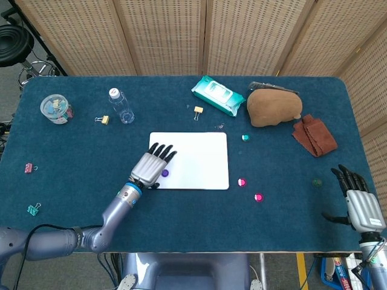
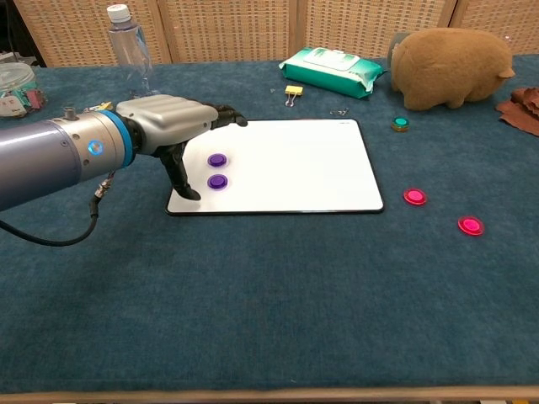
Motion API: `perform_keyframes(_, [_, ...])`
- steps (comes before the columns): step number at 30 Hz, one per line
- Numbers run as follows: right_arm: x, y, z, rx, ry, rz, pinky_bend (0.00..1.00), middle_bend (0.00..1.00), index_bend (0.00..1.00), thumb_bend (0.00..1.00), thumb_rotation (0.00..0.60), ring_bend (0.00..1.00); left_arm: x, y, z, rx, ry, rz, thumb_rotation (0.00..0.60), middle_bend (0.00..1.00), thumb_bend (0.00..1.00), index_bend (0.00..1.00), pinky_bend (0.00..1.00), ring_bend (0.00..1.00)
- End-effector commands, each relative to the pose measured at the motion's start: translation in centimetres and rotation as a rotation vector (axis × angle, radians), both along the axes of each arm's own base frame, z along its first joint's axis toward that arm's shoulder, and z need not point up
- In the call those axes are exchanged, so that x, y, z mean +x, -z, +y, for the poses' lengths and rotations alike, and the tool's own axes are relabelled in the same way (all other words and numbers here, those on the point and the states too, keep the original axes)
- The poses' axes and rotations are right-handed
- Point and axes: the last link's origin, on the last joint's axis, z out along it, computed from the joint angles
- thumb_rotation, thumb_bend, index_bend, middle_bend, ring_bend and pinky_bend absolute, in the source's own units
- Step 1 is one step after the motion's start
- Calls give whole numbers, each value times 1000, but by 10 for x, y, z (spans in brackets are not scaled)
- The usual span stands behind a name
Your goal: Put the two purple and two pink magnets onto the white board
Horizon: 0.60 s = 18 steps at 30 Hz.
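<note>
Two purple magnets [image 2: 217,160] [image 2: 218,181] lie on the left part of the white board [image 2: 295,168]; one of them shows in the head view [image 1: 165,173]. My left hand [image 2: 168,128] [image 1: 149,167] hovers over the board's left edge with fingers spread, holding nothing. Two pink magnets [image 2: 413,196] [image 2: 471,225] lie on the cloth right of the board, also in the head view [image 1: 242,182] [image 1: 259,197]. My right hand [image 1: 358,199] hovers open near the table's right front edge, far from them.
A green magnet [image 2: 401,124] lies beyond the board's right corner. A brown plush toy [image 2: 450,57], wipes pack [image 2: 330,71], water bottle [image 2: 128,50], yellow binder clips [image 2: 293,91] and a brown cloth [image 1: 314,136] stand at the back. A jar [image 1: 55,109] and clips [image 1: 28,167] are far left.
</note>
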Motion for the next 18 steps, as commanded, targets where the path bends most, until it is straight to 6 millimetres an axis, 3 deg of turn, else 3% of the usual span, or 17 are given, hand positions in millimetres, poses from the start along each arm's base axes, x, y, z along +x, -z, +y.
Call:
perform_keyframes(1, [0,1,0,4,-2,6,0,0,0,0,600,0,-5,-21,-9,27,16,-52,600,0,132,20,0,0])
perform_keyframes(7, [1,8,-1,21,-11,31,0,0,0,0,600,0,-33,-66,-32,100,56,-125,600,0,106,0,0,0])
perform_keyframes(13, [6,16,-6,39,-40,68,0,0,0,0,600,0,-80,-119,-57,202,-1,-152,600,0,102,0,0,0])
perform_keyframes(18, [23,26,-20,66,-103,102,0,0,0,0,600,0,-118,-156,-81,255,-72,-180,600,0,103,0,0,0])
